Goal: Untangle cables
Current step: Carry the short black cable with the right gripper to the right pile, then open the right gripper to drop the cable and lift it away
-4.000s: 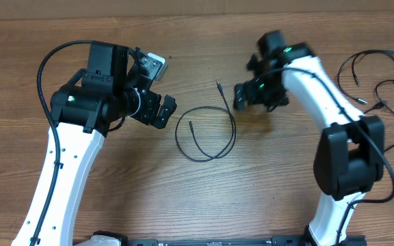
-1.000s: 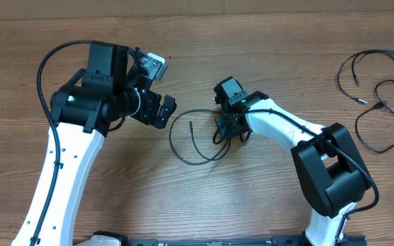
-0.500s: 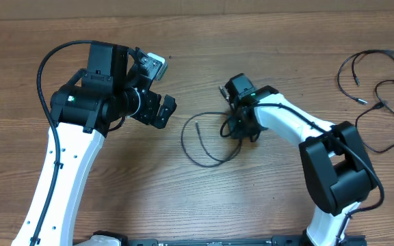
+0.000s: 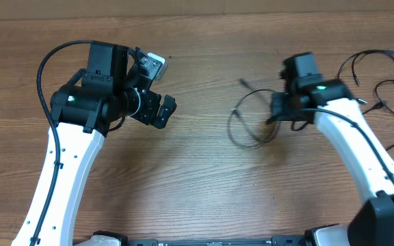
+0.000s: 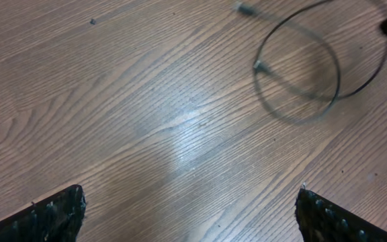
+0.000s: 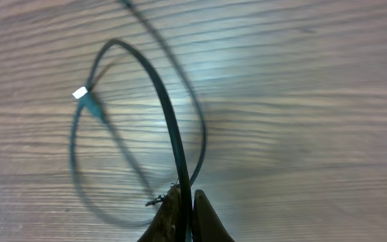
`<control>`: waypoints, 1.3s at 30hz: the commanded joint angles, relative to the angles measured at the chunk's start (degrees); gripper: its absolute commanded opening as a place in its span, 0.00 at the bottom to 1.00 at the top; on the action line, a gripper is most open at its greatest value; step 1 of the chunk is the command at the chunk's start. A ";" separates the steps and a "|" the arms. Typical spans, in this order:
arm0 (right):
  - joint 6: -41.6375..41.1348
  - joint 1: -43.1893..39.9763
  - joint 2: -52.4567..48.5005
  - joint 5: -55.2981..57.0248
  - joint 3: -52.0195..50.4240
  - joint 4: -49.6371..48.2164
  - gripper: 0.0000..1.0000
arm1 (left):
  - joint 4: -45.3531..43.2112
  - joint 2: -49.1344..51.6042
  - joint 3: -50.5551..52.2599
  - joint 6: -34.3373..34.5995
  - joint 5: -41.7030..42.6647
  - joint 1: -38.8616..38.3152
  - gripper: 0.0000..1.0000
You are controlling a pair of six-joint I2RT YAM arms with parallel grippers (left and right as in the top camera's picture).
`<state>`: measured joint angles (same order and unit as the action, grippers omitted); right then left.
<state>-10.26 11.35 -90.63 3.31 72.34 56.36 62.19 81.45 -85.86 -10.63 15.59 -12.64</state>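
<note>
1. A thin black looped cable point(image 6: 173, 134) forms one round loop over a brown wooden table point(image 4: 204, 178), with a small plug end inside the loop.
2. The right gripper point(image 6: 183, 202) is at the loop's right edge, clamped tight on a strand of it.
3. The left gripper point(image 5: 192, 212) hovers well left of the loop, jaws spread wide and empty.
4. More thin black loose cables point(image 4: 382, 104) lie well right of the loop, apart from it.
</note>
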 commanded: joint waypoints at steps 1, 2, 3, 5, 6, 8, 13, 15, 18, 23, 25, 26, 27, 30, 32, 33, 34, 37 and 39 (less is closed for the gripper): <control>-0.22 -5.42 4.98 0.74 0.94 1.81 0.04 | 0.00 0.31 -0.42 0.57 -0.15 -0.02 1.00; -0.22 -6.64 5.73 1.01 0.94 2.27 0.04 | 0.00 0.31 -0.42 0.57 -0.15 -0.02 1.00; -0.20 -7.98 6.47 1.29 0.94 2.71 0.04 | 0.00 0.31 -0.42 0.57 -0.15 -0.02 1.00; -0.22 -11.04 7.89 2.54 0.94 3.41 0.04 | 0.00 0.31 -0.42 0.57 -0.15 -0.02 1.00; -0.22 -12.46 8.48 3.19 0.94 3.61 0.04 | 0.00 0.31 -0.42 0.57 -0.15 -0.02 1.00; -0.24 -15.78 9.64 3.56 0.94 3.80 0.04 | 0.00 0.31 -0.42 0.57 -0.15 -0.02 1.00; -4.63 -26.69 12.09 3.23 0.94 3.58 0.04 | 0.00 0.31 -0.42 0.57 -0.15 -0.02 1.00; -6.88 -32.37 12.81 1.49 0.94 3.41 0.04 | 0.00 0.31 -0.42 0.57 -0.15 -0.02 1.00; -7.91 -36.83 13.14 0.22 0.94 2.43 0.04 | 0.00 0.31 -0.42 0.57 -0.15 -0.02 0.99; -8.44 -44.13 13.16 -2.45 0.94 -1.95 0.04 | 0.00 0.31 -0.42 0.57 -0.15 -0.02 1.00; -11.17 -46.97 13.18 -2.62 0.94 -3.98 0.04 | 0.00 0.31 -0.42 0.57 -0.15 -0.02 1.00; -12.26 -48.50 13.16 -2.93 0.94 -5.25 0.04 | 0.00 0.31 -0.42 0.57 -0.15 -0.02 1.00; -12.63 -49.68 13.16 -3.52 0.94 -6.38 0.04 | 0.00 0.31 -0.42 0.57 -0.15 -0.02 1.00; -12.72 -53.40 13.16 -5.62 0.94 -10.34 0.04 | 0.00 0.31 -0.42 0.57 -0.15 -0.02 1.00; -12.74 -55.87 13.16 -6.78 0.94 -13.05 0.04 | 0.00 0.31 -0.42 0.57 -0.15 -0.02 1.00; -12.74 -57.09 13.16 -7.08 0.94 -14.47 0.04 | 0.00 0.31 -0.42 0.57 -0.15 -0.02 1.00; -12.74 -58.07 13.16 -7.13 0.94 -15.69 0.04 | 0.00 0.31 -0.42 0.57 -0.15 -0.02 1.00; -12.72 -60.92 13.16 -7.08 0.94 -19.23 0.04 | 0.00 0.31 -0.42 0.57 -0.15 -0.02 1.00; -12.72 -62.18 13.16 -7.08 0.92 -20.87 0.04 | 0.00 0.31 -0.42 0.57 -0.15 -0.02 1.00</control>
<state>-22.46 -48.99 -79.22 -3.07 72.34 37.04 62.19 81.45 -85.86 -10.63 15.59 -12.64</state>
